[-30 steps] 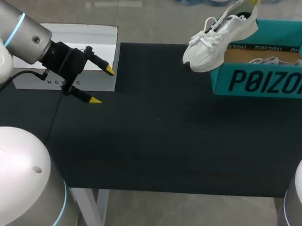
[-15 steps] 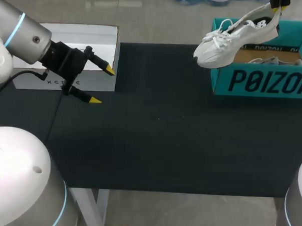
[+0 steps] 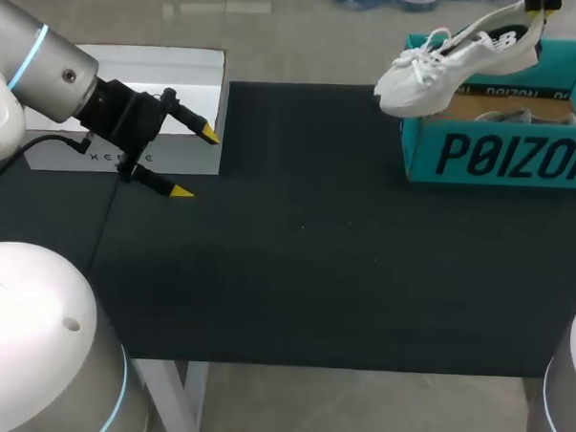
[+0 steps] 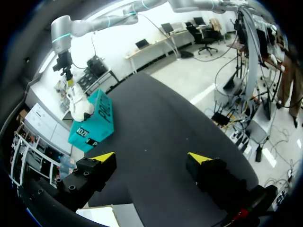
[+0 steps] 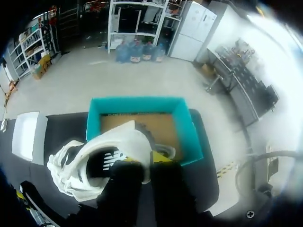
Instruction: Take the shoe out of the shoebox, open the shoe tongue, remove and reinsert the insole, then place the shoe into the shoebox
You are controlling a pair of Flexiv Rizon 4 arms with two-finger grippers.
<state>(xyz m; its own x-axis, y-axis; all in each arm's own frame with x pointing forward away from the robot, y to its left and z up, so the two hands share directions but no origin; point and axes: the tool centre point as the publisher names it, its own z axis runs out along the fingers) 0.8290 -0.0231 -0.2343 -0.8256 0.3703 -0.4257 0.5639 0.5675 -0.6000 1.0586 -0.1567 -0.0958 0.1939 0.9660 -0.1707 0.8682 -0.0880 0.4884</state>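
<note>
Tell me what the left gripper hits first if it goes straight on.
Likely the mat: the left gripper points out over bare mat. The shoebox and shoe lie off to one side of that line, though depth is unclear.

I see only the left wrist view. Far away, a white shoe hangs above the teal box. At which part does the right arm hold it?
Observer: The right gripper is shut on the heel of the white lace-up sports shoe. The toe hangs lower and points to the robot's left.
Operator: Is the teal box empty inside?
Observer: No. A pale thing with laces, seemingly a second shoe, lies on the brown floor of the teal cardboard shoebox.
</note>
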